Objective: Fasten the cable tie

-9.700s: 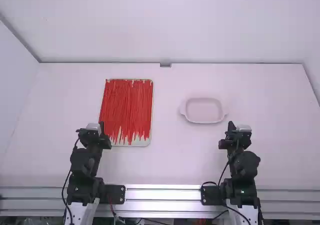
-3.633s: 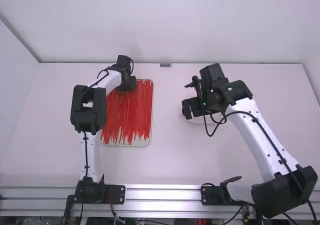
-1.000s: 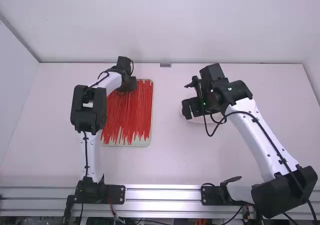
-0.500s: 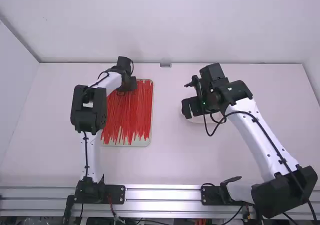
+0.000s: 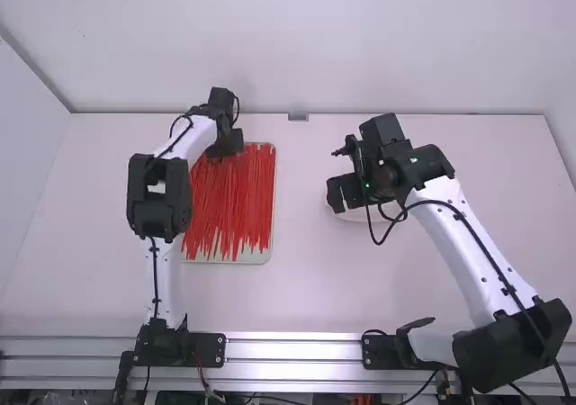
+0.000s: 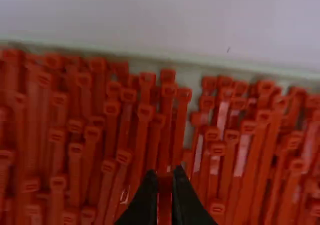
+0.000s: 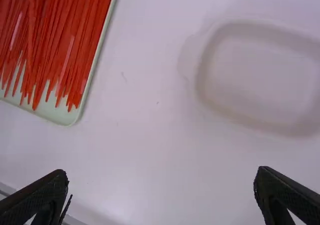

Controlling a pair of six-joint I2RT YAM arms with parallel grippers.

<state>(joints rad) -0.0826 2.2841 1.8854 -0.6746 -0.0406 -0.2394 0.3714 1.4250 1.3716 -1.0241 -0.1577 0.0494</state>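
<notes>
A thick pile of red cable ties (image 5: 232,198) lies on a pale tray (image 5: 229,259) left of the table's middle. My left gripper (image 5: 225,144) is at the far end of the pile. In the left wrist view its fingers (image 6: 145,200) are pressed together on one red tie (image 6: 164,207), above the rows of tie heads (image 6: 90,135). My right gripper (image 5: 340,173) hangs wide open over the table between the tray and a white dish (image 5: 357,213). In the right wrist view its fingertips (image 7: 37,192) stand far apart with nothing between them.
The white dish (image 7: 260,80) has small handles, nothing lies in it, and the right arm partly hides it from above. The tray's near corner (image 7: 60,116) lies close to the right gripper. Bare table spreads in front of both.
My left gripper has moved a long way towards the far edge of the tray and come down to the ties. The right arm has moved too, and its gripper has opened.
</notes>
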